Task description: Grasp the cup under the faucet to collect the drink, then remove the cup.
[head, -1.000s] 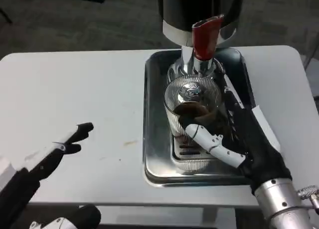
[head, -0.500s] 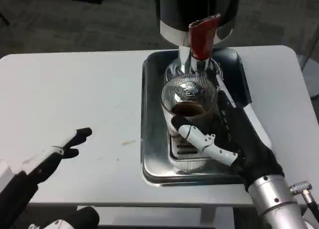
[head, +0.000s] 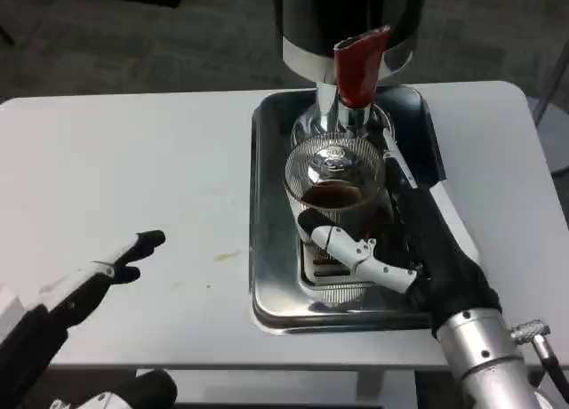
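— What colours do we have around the clear ribbed glass cup (head: pixel 336 182)?

— We see dark brown liquid inside it and fine vertical ribbing on its wall. Above it we have the bright red faucet lever (head: pixel 359 67) on a chrome spout, under the glossy black dispenser body (head: pixel 348 13) with its silver band.

— And beneath?

— We see the shiny silver metal tray (head: pixel 267 258) on the plain white table (head: pixel 133 169), which carries a small tan stain.

— Our hands?

— Our right hand (head: pixel 418 249) shows black with a white finger; our left hand (head: pixel 93 280) shows white and black.
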Robot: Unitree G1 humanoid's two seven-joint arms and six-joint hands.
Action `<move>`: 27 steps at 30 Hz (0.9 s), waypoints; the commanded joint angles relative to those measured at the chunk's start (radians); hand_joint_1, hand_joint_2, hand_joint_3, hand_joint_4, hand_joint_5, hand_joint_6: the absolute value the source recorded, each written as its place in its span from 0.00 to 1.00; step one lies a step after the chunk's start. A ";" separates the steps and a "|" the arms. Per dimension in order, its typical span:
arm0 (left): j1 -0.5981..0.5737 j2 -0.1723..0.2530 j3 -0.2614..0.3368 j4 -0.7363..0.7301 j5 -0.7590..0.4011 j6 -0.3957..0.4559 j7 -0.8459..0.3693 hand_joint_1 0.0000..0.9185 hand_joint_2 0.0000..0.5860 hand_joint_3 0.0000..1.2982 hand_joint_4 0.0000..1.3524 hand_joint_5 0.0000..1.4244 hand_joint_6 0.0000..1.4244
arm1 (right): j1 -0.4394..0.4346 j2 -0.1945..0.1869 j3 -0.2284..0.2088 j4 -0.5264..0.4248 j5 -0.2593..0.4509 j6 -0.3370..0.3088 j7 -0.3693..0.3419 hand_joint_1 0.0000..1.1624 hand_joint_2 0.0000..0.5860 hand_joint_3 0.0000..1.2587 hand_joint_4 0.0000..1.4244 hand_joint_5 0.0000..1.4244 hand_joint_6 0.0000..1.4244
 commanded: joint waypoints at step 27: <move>0.014 0.028 0.023 0.017 -0.033 0.019 -0.018 0.00 0.09 0.08 0.04 0.11 0.08 | 0.011 -0.018 0.059 -0.006 -0.112 0.058 0.014 0.70 0.34 0.14 0.23 0.32 0.34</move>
